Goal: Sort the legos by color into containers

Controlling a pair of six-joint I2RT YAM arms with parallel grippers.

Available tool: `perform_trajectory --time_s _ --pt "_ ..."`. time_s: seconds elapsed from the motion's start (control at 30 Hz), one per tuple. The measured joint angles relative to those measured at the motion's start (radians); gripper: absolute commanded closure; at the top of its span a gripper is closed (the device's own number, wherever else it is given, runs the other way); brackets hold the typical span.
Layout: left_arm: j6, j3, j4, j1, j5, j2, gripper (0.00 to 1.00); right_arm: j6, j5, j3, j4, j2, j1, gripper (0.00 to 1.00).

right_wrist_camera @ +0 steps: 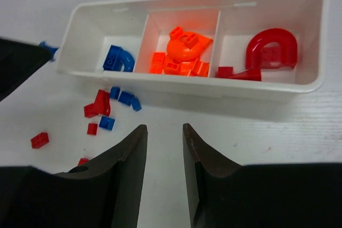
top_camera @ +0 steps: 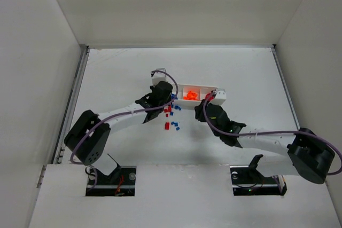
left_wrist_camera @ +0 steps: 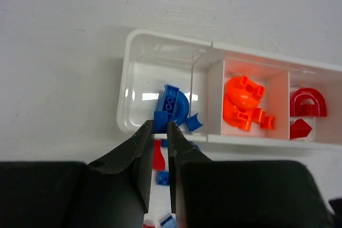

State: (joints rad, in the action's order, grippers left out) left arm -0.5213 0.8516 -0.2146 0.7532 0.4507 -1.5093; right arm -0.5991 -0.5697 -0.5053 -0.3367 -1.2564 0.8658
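Note:
The white tray (left_wrist_camera: 160,37) has three containers side by side: blue legos (left_wrist_camera: 173,102) in the left one, orange legos (left_wrist_camera: 243,102) in the middle, red legos (left_wrist_camera: 307,102) in the right. My left gripper (left_wrist_camera: 160,125) is shut on a small blue lego (left_wrist_camera: 161,119), held over the near wall of the blue compartment. My right gripper (right_wrist_camera: 163,129) is open with nothing between its fingers, over bare table in front of the tray (right_wrist_camera: 315,36). Loose red and blue legos (right_wrist_camera: 104,108) lie on the table to its left.
From above, the tray (top_camera: 219,95) sits mid-table with both grippers close at its near side, left gripper (top_camera: 170,98) and right gripper (top_camera: 202,108). The loose pieces (top_camera: 171,118) lie between the arms. White walls enclose the table.

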Motion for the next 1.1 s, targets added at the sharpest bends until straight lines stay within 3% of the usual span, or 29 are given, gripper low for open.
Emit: perform_trajectory --time_s 0.3,0.5,0.73,1.0,1.1 --pt "0.002 0.068 -0.028 -0.029 -0.028 -0.155 0.65 -0.026 -0.036 -0.008 0.019 -0.016 0.14 0.61" --pt "-0.013 0.06 -0.03 -0.035 -0.015 -0.129 0.63 -0.031 -0.044 -0.063 0.024 -0.089 0.214 0.61" --pt "-0.091 -0.089 -0.031 -0.093 0.034 0.227 0.62 -0.024 -0.04 -0.214 0.012 -0.276 0.311 0.58" --pt "-0.219 -0.207 0.058 -0.208 0.071 0.586 0.6 0.029 0.035 -0.388 -0.054 -0.525 0.34 0.39" --pt "-0.238 -0.225 0.112 -0.233 0.074 0.665 0.6 0.059 0.067 -0.462 -0.068 -0.616 0.339 0.38"
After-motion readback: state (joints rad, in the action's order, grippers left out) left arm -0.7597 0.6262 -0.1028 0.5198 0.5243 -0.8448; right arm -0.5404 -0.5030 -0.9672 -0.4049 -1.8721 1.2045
